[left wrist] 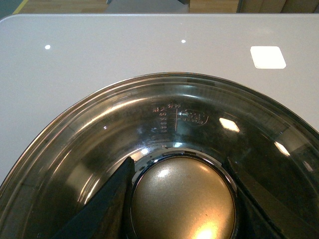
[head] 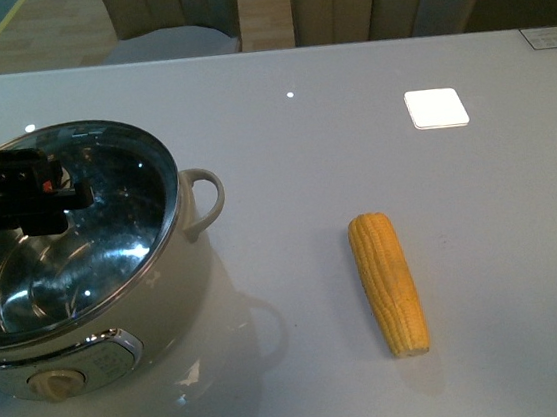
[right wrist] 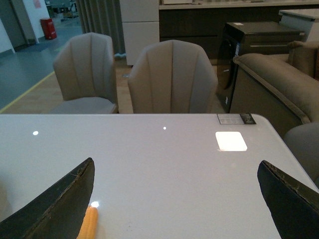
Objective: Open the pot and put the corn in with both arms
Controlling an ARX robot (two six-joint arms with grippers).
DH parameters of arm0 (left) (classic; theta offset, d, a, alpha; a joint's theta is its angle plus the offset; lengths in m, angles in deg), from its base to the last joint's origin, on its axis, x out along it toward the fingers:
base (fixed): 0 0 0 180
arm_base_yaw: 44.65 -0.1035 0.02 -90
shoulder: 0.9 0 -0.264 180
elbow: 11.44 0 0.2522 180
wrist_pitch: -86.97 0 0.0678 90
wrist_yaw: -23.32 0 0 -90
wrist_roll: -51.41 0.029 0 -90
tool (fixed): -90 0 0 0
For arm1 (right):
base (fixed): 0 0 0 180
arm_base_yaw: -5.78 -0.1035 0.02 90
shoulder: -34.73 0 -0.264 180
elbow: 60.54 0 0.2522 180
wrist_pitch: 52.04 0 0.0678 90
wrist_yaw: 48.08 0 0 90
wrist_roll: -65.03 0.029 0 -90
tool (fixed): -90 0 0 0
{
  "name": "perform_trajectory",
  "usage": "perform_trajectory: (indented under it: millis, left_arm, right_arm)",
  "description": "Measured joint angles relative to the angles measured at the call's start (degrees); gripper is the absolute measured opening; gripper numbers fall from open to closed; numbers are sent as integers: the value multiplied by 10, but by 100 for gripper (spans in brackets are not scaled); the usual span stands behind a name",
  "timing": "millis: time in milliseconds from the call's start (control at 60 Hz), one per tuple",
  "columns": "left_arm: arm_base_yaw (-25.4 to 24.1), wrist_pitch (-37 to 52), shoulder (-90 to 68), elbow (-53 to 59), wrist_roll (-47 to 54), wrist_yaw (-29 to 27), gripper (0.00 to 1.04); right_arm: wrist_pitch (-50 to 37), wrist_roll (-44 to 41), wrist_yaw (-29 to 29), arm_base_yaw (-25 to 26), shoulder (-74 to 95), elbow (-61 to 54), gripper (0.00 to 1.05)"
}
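The cream-white pot (head: 171,281) stands at the table's left, with its loop handle (head: 206,192) toward the middle and its beige front knob (head: 55,383) toward me. The glass lid (head: 110,228) lies over it and sits level on its rim. My left gripper (head: 55,194) is shut on the lid knob (left wrist: 183,201), with a dark finger (left wrist: 107,204) on each side of it. The yellow corn (head: 389,281) lies on the table right of the pot. My right gripper (right wrist: 174,199) is open above the table, and the corn's tip (right wrist: 87,224) shows beside one finger (right wrist: 55,209).
A bright white square patch (head: 436,108) lies on the table at the back right. A small label (head: 549,37) sits at the far right corner. Padded chairs (right wrist: 172,77) stand beyond the table's far edge.
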Motion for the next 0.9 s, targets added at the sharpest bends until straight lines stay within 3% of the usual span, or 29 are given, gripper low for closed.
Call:
perform_trajectory:
  millis: [684, 901]
  left_arm:
    - [12, -98, 111, -11, 5, 3, 45]
    - [-9, -127, 171, -17, 7, 14, 45]
  right_arm:
    - [0, 0, 0, 0, 0, 0, 96]
    - [0, 0, 0, 0, 0, 0, 96]
